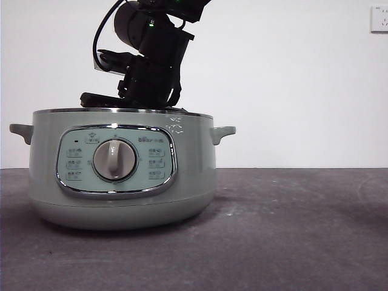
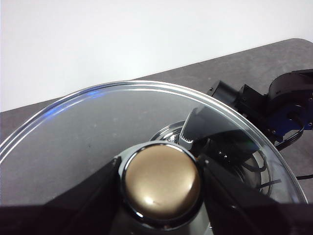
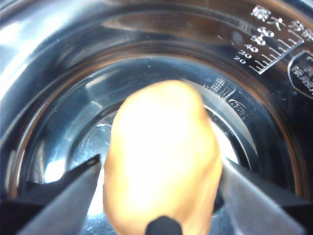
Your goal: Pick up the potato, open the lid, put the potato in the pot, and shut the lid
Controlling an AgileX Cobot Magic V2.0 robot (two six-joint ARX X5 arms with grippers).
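The pale green pot [image 1: 121, 200] stands at the left of the table with no lid on it. My right arm [image 1: 151, 60] reaches down into it from above. Its gripper [image 3: 161, 169] is opening around the orange-brown potato [image 3: 159, 142], which is inside the pot's shiny steel bowl [image 3: 58, 58], above the bottom. My left gripper [image 2: 161, 181] is shut on the round knob [image 2: 161, 188] of the glass lid [image 2: 98, 127] and holds it off the pot. The front view shows neither the lid nor the potato.
A volume scale is printed on the bowl's inner wall [image 3: 266, 51]. Seen past the lid's rim, the right arm [image 2: 283, 105] is close by. The dark grey table [image 1: 291, 230] stretches to the right of the pot. A wall socket [image 1: 379, 18] sits at the top right.
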